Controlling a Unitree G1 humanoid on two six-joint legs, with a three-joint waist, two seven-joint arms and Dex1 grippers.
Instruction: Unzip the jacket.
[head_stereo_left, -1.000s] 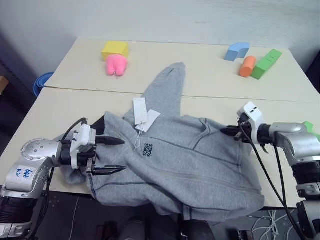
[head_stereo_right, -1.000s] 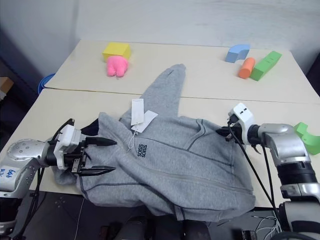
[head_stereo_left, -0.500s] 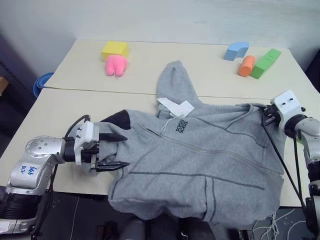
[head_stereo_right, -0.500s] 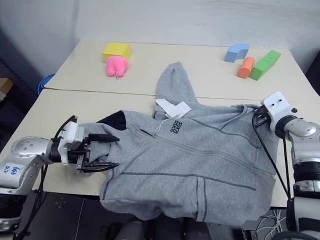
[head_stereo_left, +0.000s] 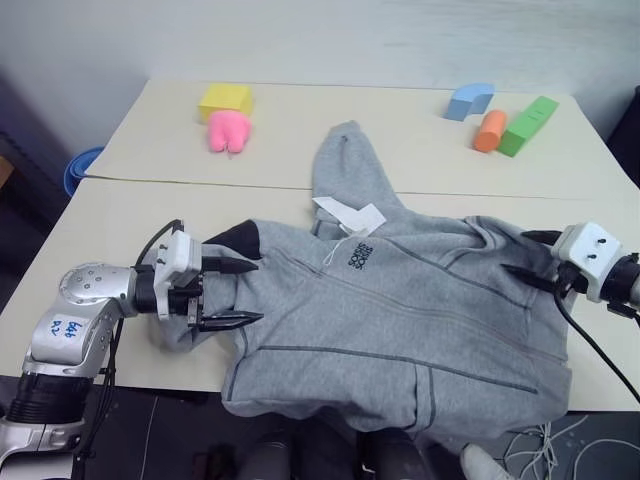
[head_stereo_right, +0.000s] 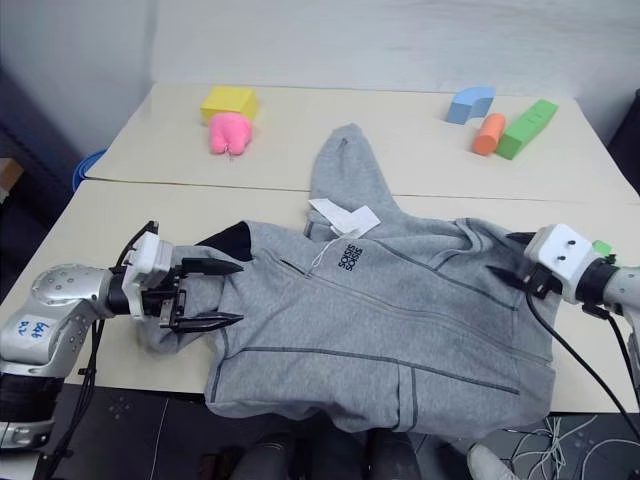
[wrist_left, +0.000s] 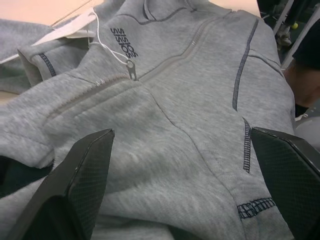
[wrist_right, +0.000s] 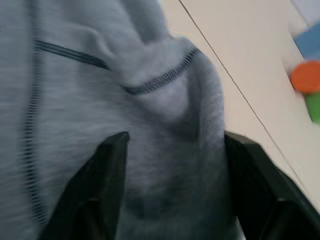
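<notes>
- Lying spread across the near table (head_stereo_left: 120, 215), the jacket (head_stereo_left: 400, 330) has its hem hanging over the front edge, one sleeve running up toward 12 o'clock, and its hood with dark lining at 9 o'clock.
- Zipper looks closed; the pull (wrist_left: 132, 69) sits up near the chest logo (head_stereo_left: 355, 256).
- Hang tag (head_stereo_left: 350, 215) lies on the fabric just above the logo.
- Left gripper (head_stereo_left: 232, 293) at 9 o'clock, jaws wide, level, pointing at the hood end, nothing between the fingers.
- Right gripper (head_stereo_left: 533, 260) at 3 o'clock, jaws spread, over the jacket's right edge; fabric bunches between the fingers, no clamp visible.
- Far table at 12 o'clock: yellow block (head_stereo_left: 226, 99), pink toy (head_stereo_left: 227, 130), blue arch (head_stereo_left: 470, 101), orange cylinder (head_stereo_left: 490, 131), green block (head_stereo_left: 528, 125).
</notes>
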